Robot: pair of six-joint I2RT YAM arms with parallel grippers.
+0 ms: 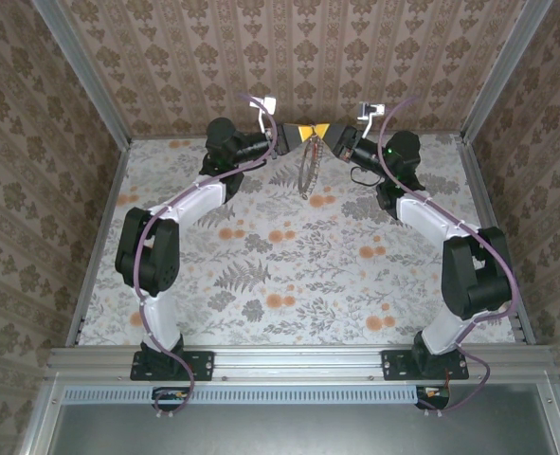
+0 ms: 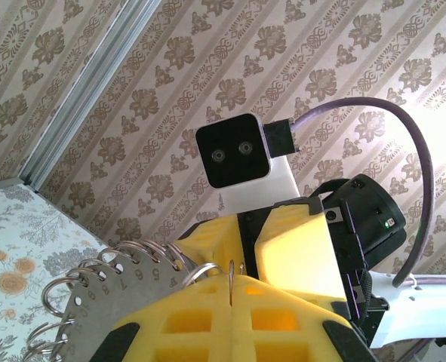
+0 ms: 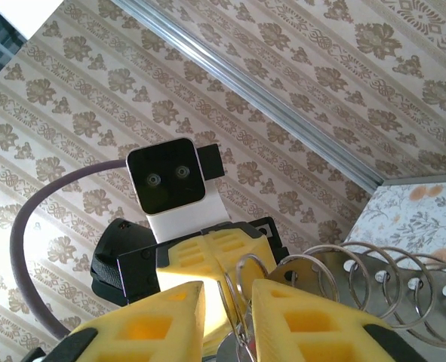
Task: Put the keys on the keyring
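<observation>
Over the far end of the table [image 1: 261, 275], both grippers are hanging tip to tip with the keyring [image 1: 308, 169] dangling between them. The left gripper [image 2: 230, 283] is pressing its jaws together on the ring's thin edge. The right gripper [image 3: 229, 302] is holding its jaws slightly apart around a wire loop [image 3: 247, 273], and I cannot tell whether they are gripping it.

Small stamped digits [image 2: 121, 285] run along the rim of the keyring [image 2: 94, 317], too blurred to read surely
</observation>
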